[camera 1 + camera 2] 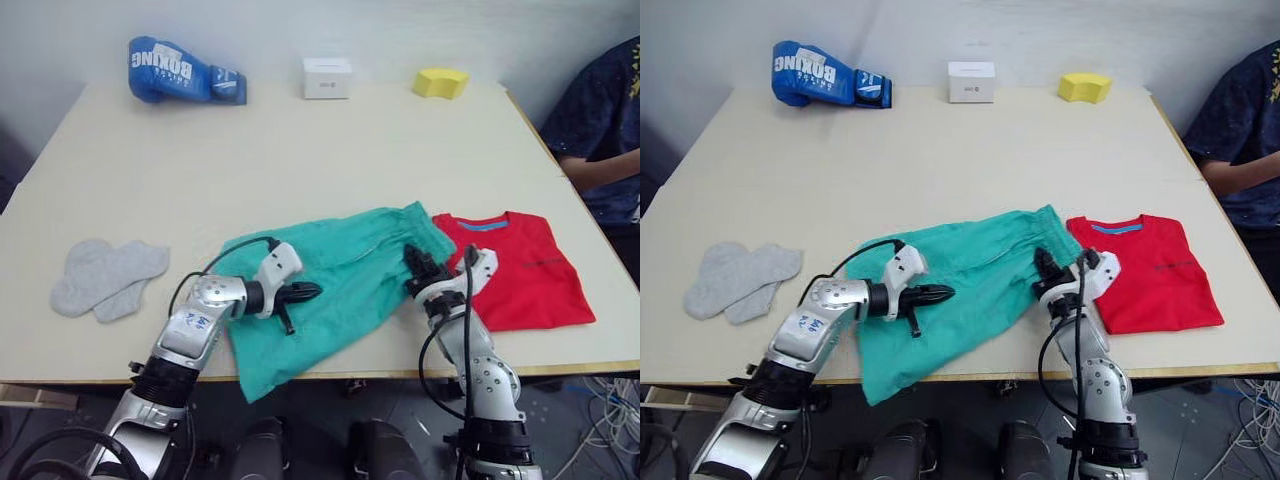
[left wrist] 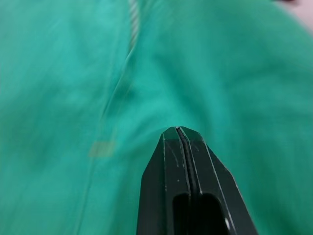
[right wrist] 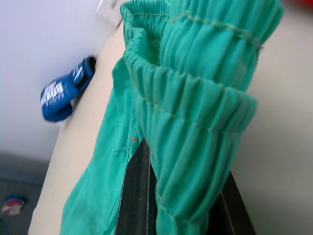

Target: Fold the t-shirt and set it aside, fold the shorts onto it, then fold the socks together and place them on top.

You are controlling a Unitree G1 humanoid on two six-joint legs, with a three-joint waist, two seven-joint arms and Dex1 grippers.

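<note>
The shorts lie spread near the front edge of the bench, one leg hanging over it. The right pincer grips the gathered waistband between its fingers. The left pincer is closed on nothing, its tips over the shorts. The folded t-shirt lies just right of the shorts; the socks lie well to the left.

- Left arm was silver-grey metal with a blue marking and a looping black cable.
- Right arm was silver-grey, black cable alongside.
- Both grippers had white housings and black fingers.
</note>
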